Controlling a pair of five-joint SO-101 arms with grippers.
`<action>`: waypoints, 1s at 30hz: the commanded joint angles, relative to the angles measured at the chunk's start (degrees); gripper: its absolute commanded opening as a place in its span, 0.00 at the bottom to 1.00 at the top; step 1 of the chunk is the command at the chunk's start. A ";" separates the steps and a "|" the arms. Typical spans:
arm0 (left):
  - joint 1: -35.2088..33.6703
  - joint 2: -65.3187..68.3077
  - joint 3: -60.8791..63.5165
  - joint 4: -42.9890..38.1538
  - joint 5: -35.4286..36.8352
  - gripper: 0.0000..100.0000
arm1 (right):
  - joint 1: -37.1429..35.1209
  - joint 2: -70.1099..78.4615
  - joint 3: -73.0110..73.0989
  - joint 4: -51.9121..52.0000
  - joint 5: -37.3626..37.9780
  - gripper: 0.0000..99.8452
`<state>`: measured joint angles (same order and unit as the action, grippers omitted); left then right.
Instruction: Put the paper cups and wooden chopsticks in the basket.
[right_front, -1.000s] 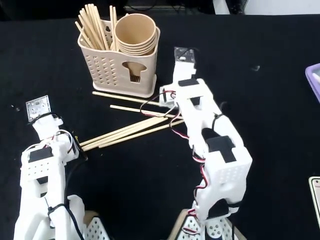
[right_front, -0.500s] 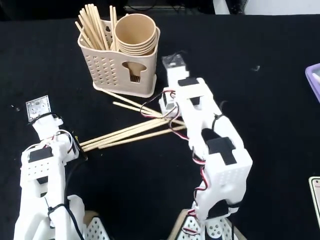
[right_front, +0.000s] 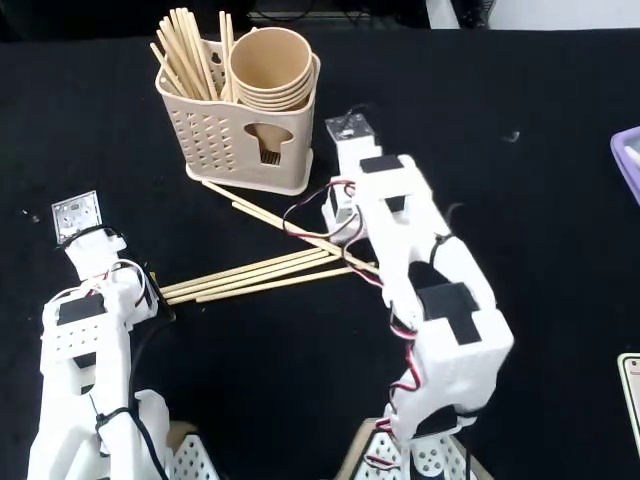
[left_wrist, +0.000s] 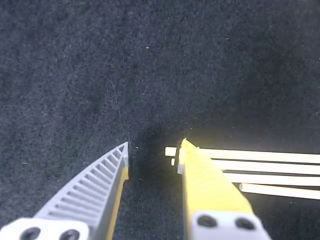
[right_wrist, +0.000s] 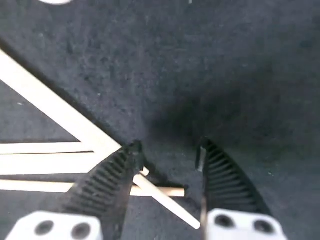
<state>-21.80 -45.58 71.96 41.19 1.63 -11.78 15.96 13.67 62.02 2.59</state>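
Note:
A cream perforated basket (right_front: 238, 135) at the back holds a stack of paper cups (right_front: 272, 66) and several upright wooden chopsticks (right_front: 188, 55). Loose chopsticks lie in front of it: a bundle (right_front: 250, 276) running sideways and two diagonal sticks (right_front: 270, 218) crossing toward its end. My left gripper (left_wrist: 152, 150) stands open low over the cloth, and the bundle's ends (left_wrist: 260, 167) lie beside its yellow finger. Where the sticks cross, my right gripper (right_wrist: 169, 150) is open; a diagonal chopstick (right_wrist: 55, 107) passes under one finger. The right arm (right_front: 385, 215) covers that spot from above.
Black cloth covers the table (right_front: 520, 250). A purple object (right_front: 626, 160) sits at the right edge, with a card (right_front: 631, 385) lower down the same edge. Open cloth lies right of the right arm and in front of the bundle.
The right arm has swung its gripper toward the bundle, pushing the two upper chopsticks from nearly level to a steep diagonal. The bundle has shifted a little. The left arm is still.

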 joint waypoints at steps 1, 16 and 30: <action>0.31 -1.41 -0.48 -0.18 0.00 0.17 | 1.32 -7.43 2.42 -2.02 -0.70 0.19; 18.33 -0.70 -19.56 22.68 -19.16 0.18 | 10.02 -16.04 15.96 -19.08 -6.51 0.19; 32.13 12.22 -20.88 18.73 -19.25 0.23 | 18.02 -4.70 5.32 -16.18 -9.23 0.19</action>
<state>8.88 -37.93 55.16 63.34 -17.01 5.27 11.21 22.46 45.23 -5.93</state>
